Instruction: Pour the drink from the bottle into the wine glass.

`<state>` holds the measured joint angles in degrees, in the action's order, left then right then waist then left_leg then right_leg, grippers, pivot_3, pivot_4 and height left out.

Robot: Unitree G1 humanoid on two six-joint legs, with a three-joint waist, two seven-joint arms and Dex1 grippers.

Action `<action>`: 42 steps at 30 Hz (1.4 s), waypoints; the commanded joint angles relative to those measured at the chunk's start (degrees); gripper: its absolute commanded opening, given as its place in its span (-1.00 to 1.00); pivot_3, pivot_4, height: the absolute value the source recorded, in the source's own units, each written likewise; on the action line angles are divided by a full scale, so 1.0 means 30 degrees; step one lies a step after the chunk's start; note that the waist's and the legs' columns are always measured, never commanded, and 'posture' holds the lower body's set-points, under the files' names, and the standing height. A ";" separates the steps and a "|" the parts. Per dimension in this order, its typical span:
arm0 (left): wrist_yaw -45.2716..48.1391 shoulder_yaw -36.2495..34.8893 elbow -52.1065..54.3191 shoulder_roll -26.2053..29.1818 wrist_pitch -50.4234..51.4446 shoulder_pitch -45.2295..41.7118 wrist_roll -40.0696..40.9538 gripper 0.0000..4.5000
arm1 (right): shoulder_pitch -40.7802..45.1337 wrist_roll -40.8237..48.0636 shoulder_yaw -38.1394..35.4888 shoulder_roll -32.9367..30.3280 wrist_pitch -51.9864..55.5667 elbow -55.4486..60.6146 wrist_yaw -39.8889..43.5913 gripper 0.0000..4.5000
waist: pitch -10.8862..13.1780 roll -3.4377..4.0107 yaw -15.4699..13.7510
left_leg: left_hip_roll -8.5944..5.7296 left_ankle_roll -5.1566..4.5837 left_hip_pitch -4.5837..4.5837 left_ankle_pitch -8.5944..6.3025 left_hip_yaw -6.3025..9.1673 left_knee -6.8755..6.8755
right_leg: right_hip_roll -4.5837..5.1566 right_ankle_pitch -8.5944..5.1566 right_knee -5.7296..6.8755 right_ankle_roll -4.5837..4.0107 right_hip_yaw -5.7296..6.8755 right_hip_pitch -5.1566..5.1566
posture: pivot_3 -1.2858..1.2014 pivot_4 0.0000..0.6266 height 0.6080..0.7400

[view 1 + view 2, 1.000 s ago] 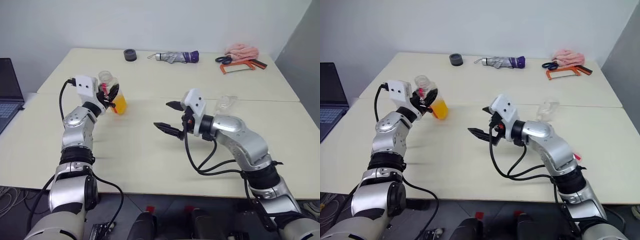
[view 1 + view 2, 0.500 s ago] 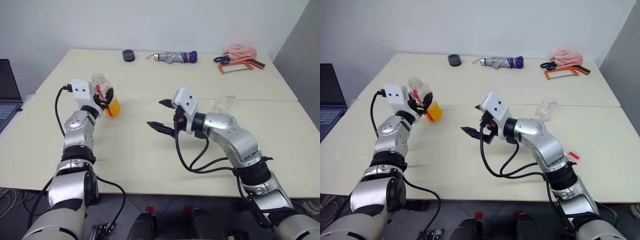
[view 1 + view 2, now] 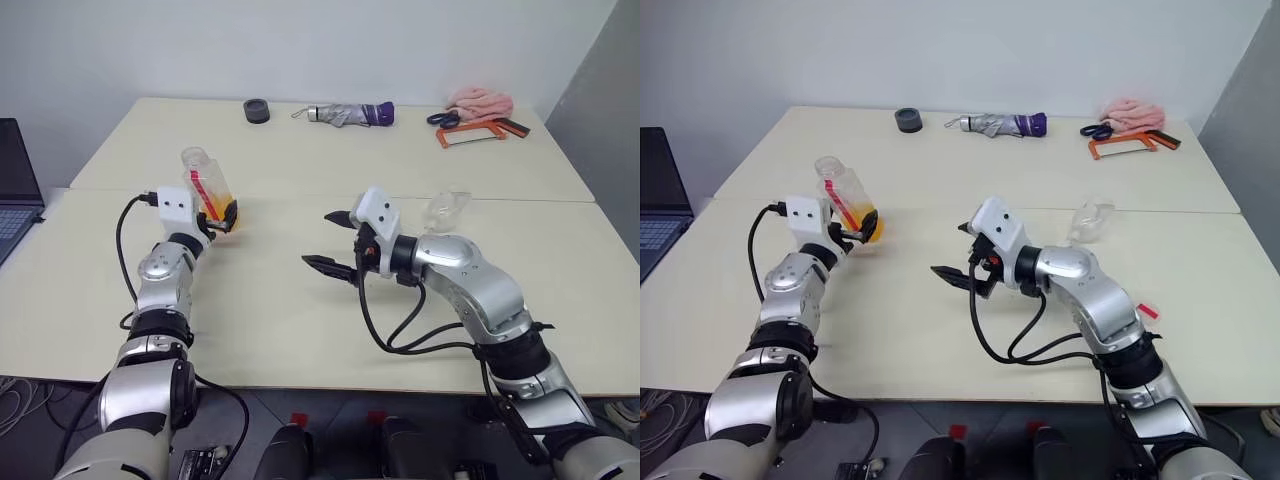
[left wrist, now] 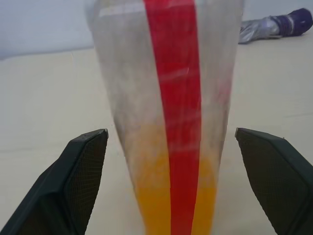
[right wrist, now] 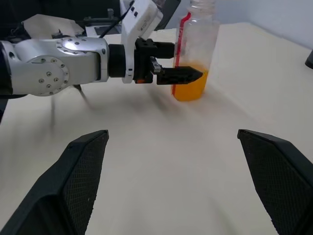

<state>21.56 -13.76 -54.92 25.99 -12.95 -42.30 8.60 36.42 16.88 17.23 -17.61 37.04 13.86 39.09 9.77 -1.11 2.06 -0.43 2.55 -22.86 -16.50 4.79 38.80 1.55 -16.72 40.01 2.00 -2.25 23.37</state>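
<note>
The bottle [image 3: 204,183], clear plastic with a red strip, stands on the table at my left, upright. The orange drink [image 5: 188,88] fills its bottom part. My left gripper [image 3: 222,218] is open, level with the bottle's lower part. One finger [image 4: 83,181] sits on each side of the bottle, with a gap between each finger and the plastic. My right gripper [image 3: 320,240] hangs open over the table's middle, pointing towards the bottle and holding nothing. The wine glass [image 3: 446,208] shows just beyond my right forearm, partly hidden; I cannot tell whether it is upright.
Along the far edge lie a black round object [image 3: 258,110], a folded umbrella [image 3: 350,114], a pink cloth [image 3: 482,100] and an orange-framed tool [image 3: 468,135]. A laptop [image 3: 15,190] sits off to the left. A seam [image 3: 300,196] crosses the table behind the bottle.
My left gripper sank and opened, and the bottle it held now stands free on the table between its fingers. My right gripper stayed about where it was, still open.
</note>
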 commanded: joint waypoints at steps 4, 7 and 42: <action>-0.1013 0.0000 0.1787 -0.0371 -0.0143 0.0976 -0.0159 0.99 | -0.0816 0.0459 -0.0379 -0.0406 0.0598 0.2218 0.0074 1.00 | -0.0002 -0.0002 -0.0027 | 0.0000 -0.0001 0.0001 0.0000 0.0001 0.0001 | -0.0001 0.0000 0.0004 0.0000 -0.0001 0.0000 | 0.03 -0.52 1.00; -0.1267 -0.0005 0.3152 -0.0485 0.0305 0.1940 -0.0137 0.99 | -0.1336 0.0648 -0.0613 -0.0792 0.0913 0.3068 0.0133 1.00 | -0.0002 -0.0003 -0.0039 | 0.0009 -0.0001 0.0002 -0.0001 -0.0001 -0.0001 | 0.0007 0.0000 0.0002 0.0000 -0.0007 -0.0001 | 0.03 -0.52 1.00; 1.6416 0.5727 2.0739 0.4558 1.1926 0.6048 0.6952 0.99 | 0.3897 0.6264 -1.5476 -0.1302 1.2170 -1.1571 -0.7478 1.00 | 0.0021 0.0052 0.0332 | 0.0029 -0.0011 0.0047 -0.0006 -0.0133 -0.0072 | -0.0096 -0.0006 -0.0023 -0.0009 -0.0065 -0.0039 | 0.03 -0.52 1.00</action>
<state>69.99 3.36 6.16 39.37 22.94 -23.43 29.06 45.82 34.95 -28.39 -21.49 76.12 -19.47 15.09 9.84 -0.96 3.06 -0.34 2.52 -22.72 -16.52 4.40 38.58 1.27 -16.74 39.94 1.98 -2.45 23.26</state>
